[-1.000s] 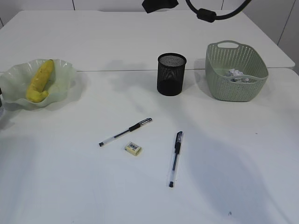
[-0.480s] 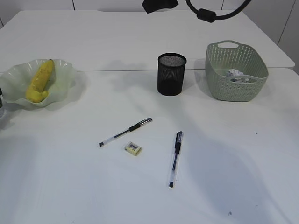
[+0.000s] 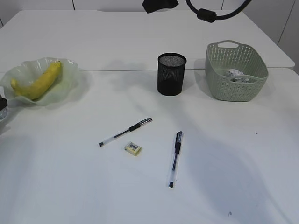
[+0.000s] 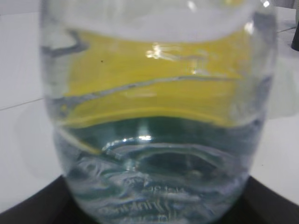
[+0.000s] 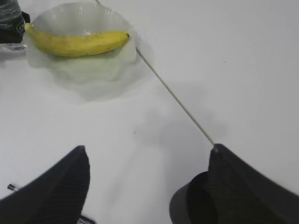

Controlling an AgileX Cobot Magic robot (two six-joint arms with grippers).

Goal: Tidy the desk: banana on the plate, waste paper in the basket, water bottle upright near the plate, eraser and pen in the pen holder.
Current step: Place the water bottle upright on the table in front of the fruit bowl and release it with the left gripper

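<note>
Since the earlier frames the banana [image 3: 37, 80] has turned in the plate [image 3: 70, 70]: it stood on end against the rim with its tip up, and it now lies flat along the dish, curving from lower left to upper right. The plate has also shifted and turned a little.

Left hand: barely in the exterior view, at the left edge just below the plate. Its wrist view is filled by the water bottle [image 4: 159, 112], standing directly in front of the hand and very close to it, with the banana's yellow showing through the clear plastic. The fingers are visible there, but whether this hand grasps the bottle or has let go cannot be told.

Right hand [image 5: 147, 186]: released, fingers [image 5: 65, 182] spread wide and holding nothing. The pen holder [image 5: 191, 205] stands directly below it beside the right finger. Plate and banana lie far ahead of this hand to its left.

Remaining items, exterior view: two pens [image 3: 125, 132] [image 3: 175, 158] and the eraser [image 3: 133, 148] lie loose on the table in front of the pen holder. The basket [image 3: 236, 70] stands to the right of the pen holder, with the waste paper [image 3: 236, 73] inside it.
</note>
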